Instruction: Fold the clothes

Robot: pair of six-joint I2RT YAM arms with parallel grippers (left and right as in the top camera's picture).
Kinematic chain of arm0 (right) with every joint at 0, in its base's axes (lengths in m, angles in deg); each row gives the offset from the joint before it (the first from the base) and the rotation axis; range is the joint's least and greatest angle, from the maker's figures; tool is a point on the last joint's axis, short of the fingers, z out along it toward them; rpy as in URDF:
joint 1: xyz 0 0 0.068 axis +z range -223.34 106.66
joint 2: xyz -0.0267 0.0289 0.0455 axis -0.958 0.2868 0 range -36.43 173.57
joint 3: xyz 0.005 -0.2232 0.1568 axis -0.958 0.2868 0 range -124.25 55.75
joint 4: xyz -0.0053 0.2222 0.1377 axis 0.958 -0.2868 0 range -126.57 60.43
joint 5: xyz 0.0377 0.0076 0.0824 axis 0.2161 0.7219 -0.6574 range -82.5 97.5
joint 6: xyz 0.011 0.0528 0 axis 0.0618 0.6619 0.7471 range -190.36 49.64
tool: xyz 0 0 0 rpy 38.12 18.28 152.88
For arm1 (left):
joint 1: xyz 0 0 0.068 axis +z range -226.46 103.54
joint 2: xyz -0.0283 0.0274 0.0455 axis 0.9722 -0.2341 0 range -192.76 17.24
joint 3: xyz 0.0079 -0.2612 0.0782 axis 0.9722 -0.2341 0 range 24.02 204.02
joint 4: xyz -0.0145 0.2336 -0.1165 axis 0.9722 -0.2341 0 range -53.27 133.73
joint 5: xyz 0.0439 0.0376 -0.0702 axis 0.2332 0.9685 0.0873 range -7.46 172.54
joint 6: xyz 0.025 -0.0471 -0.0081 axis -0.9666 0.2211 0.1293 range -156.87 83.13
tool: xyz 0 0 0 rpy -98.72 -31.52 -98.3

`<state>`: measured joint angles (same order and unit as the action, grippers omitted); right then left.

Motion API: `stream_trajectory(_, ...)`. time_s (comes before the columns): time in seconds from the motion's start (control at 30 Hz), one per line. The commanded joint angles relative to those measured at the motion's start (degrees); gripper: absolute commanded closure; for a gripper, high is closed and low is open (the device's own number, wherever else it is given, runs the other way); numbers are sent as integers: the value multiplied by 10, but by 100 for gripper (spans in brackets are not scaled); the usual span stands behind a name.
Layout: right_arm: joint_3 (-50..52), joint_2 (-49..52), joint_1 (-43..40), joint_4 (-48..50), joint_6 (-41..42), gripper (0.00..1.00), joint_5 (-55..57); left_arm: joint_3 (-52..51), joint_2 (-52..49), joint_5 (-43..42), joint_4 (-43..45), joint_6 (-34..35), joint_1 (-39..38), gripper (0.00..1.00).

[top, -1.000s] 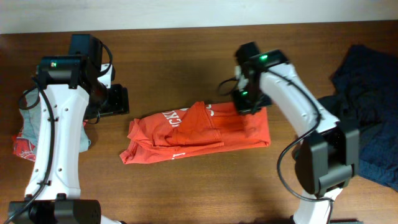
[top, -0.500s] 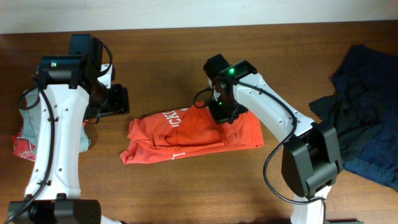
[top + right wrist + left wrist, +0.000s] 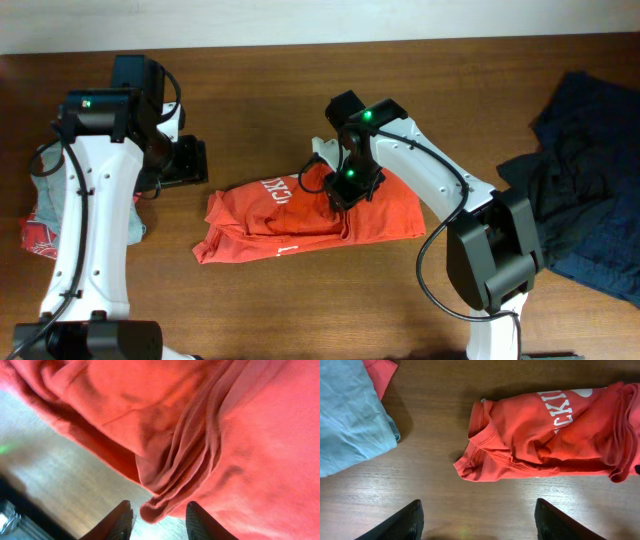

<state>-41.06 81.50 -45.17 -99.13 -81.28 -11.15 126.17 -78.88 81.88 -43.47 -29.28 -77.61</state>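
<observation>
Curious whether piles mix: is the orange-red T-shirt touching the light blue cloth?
Apart: left wrist view shows wooden tabletop between orange-red T-shirt and light blue cloth.

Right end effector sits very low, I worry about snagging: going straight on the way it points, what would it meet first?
Probably the bunched fold of the orange-red T-shirt just ahead of the right end effector; depth is unclear.

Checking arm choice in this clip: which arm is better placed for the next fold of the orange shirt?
Right, probably. The right end effector hovers above the orange shirt, a fold of cloth below its open fingers. The left end effector hangs open over bare table, off the shirt's edge.
</observation>
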Motion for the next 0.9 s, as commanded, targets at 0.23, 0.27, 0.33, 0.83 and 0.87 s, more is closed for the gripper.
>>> stream_trajectory(0.23,-10,-29,-47,-1,116,60,162,-5,-5,-6,1,5,1,28)
stream_trajectory(0.27,-10,-43,-57,0,134,60,181,-6,-5,-6,2,5,1,23)
stream_trajectory(0.33,-10,-90,-92,-1,164,60,209,-15,-5,-6,4,5,1,19)
stream_trajectory(0.83,-8,-201,-248,-82,142,49,209,-300,-8,-129,249,-83,1,4)
stream_trajectory(0.87,-8,-201,-248,-82,142,49,209,-307,-10,-129,255,-86,1,4)
